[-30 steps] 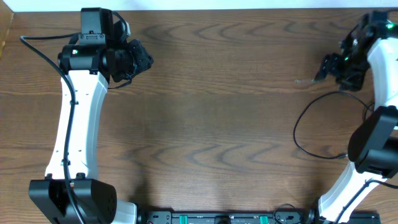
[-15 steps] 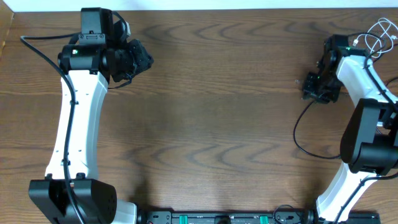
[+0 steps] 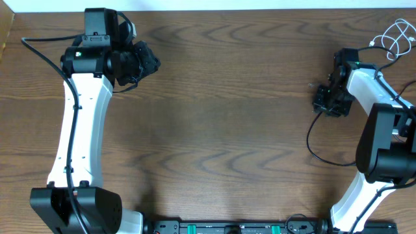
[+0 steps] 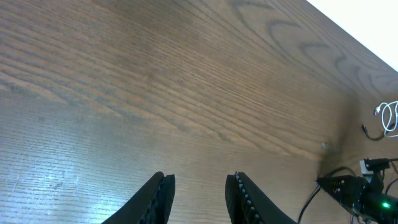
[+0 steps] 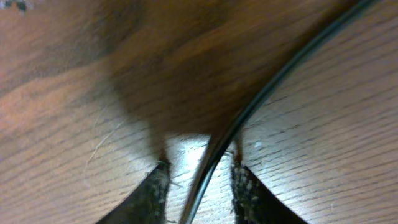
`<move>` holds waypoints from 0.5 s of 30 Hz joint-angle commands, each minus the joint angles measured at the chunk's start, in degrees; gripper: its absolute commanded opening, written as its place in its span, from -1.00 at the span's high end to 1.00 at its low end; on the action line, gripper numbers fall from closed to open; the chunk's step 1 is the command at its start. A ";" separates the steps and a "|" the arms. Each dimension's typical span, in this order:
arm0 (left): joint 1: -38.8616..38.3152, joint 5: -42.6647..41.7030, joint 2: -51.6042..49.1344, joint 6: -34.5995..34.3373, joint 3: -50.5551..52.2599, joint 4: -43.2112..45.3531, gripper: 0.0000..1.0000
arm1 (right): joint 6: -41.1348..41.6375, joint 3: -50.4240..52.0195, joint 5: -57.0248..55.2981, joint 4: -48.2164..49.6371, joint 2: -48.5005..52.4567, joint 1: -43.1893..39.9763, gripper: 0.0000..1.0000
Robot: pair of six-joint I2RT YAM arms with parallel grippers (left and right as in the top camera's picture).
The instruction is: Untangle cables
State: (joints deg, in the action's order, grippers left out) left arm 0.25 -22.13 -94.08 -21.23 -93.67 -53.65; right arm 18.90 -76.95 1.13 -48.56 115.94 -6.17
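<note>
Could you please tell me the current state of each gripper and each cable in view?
left gripper: open, holding nothing.
right gripper: open, low at the table, straddling the black cable without visibly pinching it.
black cable: slack, looping on the table and running through the right gripper.
white cable: loosely coiled at the table's far right corner, touched by neither gripper.

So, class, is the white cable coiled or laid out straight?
Coiled: the white cable lies in loose loops at the far right of the table.
</note>
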 commanded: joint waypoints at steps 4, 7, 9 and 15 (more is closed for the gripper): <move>-0.22 0.37 -0.22 -0.50 0.07 -0.04 0.35 | 1.90 4.31 -1.18 3.87 0.66 0.13 0.84; -0.22 0.37 -0.22 -0.50 0.07 -0.02 0.34 | 1.90 2.97 -1.18 4.24 0.52 -0.59 0.98; -0.22 0.37 -0.22 -0.50 0.07 -0.02 0.34 | 1.84 0.87 -0.59 3.78 0.11 -1.57 0.98; -0.22 0.37 -0.22 -0.50 0.07 -0.04 0.34 | -1.92 -8.50 2.73 -0.66 -4.90 -6.14 0.98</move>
State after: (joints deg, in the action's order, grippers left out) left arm 0.25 -22.13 -94.08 -21.23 -93.67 -53.67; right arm 19.53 -80.05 1.87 -48.60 114.74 -9.78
